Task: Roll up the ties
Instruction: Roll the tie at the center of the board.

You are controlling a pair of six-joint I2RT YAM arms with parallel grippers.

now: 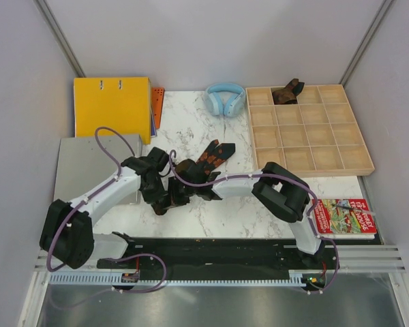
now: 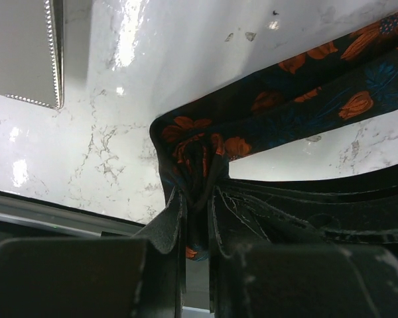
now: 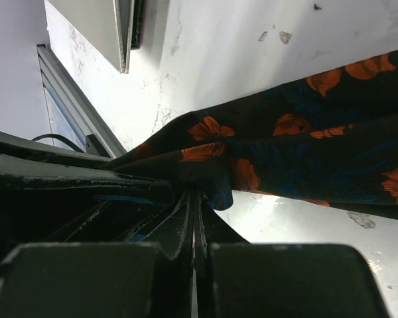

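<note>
From above, both arms reach in over the marble worktop and meet just left of its middle. The left arm sweeps up from its near-left base and bends back toward the near side. The right arm folds at a raised elbow and stretches left. The left pincer and the right pincer sit almost touching, too dark and crowded in this view to read their jaws. The patterned tie runs from them toward the far right and lies flat on the stone.

Only this view shows the surroundings:
- A dark brown tie is bundled in the far row of the wooden tray, second compartment from the left.
- Light-blue headphones lie just left of the tray.
- A yellow binder sits far left, with a grey panel nearer.
- A book lies near right.

The wrist cameras settle the grips. The left pincer is clamped on the bunched, folded end of the patterned tie, with cloth squeezed between its fingers. The right pincer has its jaws pressed together on a fold of the same tie, which spreads away to the right.
</note>
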